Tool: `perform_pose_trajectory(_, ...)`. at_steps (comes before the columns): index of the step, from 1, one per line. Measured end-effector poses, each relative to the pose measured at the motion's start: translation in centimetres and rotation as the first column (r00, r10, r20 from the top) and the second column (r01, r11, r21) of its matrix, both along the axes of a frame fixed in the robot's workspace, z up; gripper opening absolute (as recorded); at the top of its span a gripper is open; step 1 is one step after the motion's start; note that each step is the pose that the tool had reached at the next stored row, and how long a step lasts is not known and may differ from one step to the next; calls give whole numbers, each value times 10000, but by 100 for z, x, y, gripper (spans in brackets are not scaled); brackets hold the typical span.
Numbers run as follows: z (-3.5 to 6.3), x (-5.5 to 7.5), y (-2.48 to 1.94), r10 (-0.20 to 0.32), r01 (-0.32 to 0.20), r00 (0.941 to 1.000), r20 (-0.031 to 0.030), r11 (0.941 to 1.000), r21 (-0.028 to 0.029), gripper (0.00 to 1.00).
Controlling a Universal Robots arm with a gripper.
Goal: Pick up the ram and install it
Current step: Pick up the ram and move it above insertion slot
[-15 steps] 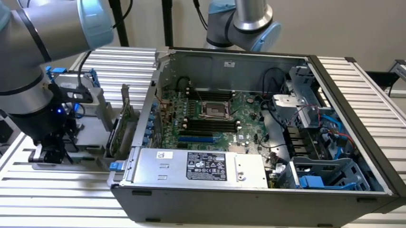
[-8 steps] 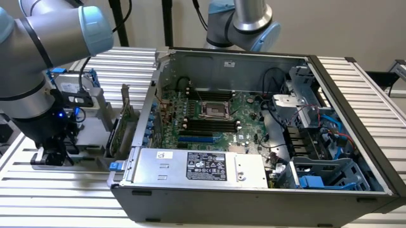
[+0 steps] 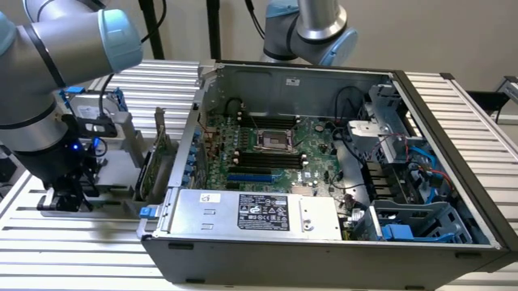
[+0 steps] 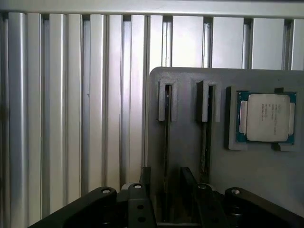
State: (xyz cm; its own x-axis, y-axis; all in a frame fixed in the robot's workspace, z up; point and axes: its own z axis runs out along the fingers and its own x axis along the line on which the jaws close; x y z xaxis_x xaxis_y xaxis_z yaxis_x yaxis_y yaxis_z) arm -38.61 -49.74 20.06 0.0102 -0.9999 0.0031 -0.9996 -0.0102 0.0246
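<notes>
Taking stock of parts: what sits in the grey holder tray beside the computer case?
A silver processor chip lies in a square recess of the tray. Two narrow slots hold thin edge-on boards, seemingly ram; the open end effector covers their near ends.

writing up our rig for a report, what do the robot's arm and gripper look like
The silver-grey tubular arm has thick cylindrical metal segments and rounded joints capped in light blue plastic. Its lower wrist section is black, with a small blue light glowing on it. The black gripper is made of angular matte links dotted with round pins and screw holes.
</notes>
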Motion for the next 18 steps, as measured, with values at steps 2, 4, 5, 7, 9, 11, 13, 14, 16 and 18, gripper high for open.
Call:
perform_pose_trajectory(2,-3,-13,0,-3,3,10000,-1,10000,0,39)
perform_pose_trajectory(4,-16,-16,0,-4,4,10000,0,10000,1,39)
perform_pose_trajectory(5,-24,-17,0,-4,4,10000,-1,10000,1,39)
perform_pose_trajectory(7,-38,-18,-1,-6,6,10000,-2,10000,0,39)
perform_pose_trajectory(9,-41,-19,-1,-8,8,10000,-3,10000,-1,36)
perform_pose_trajectory(11,-44,-19,-1,-10,10,10000,-2,10000,0,36)
perform_pose_trajectory(13,-45,-20,-1,-12,12,10000,-2,10000,0,29)
perform_pose_trajectory(14,-45,-20,-1,-13,13,10000,-2,10000,0,29)
perform_pose_trajectory(16,-45,-20,-1,-14,14,10000,-2,10000,0,21)
perform_pose_trajectory(18,-45,-20,-1,-14,14,10000,-2,10000,0,21)
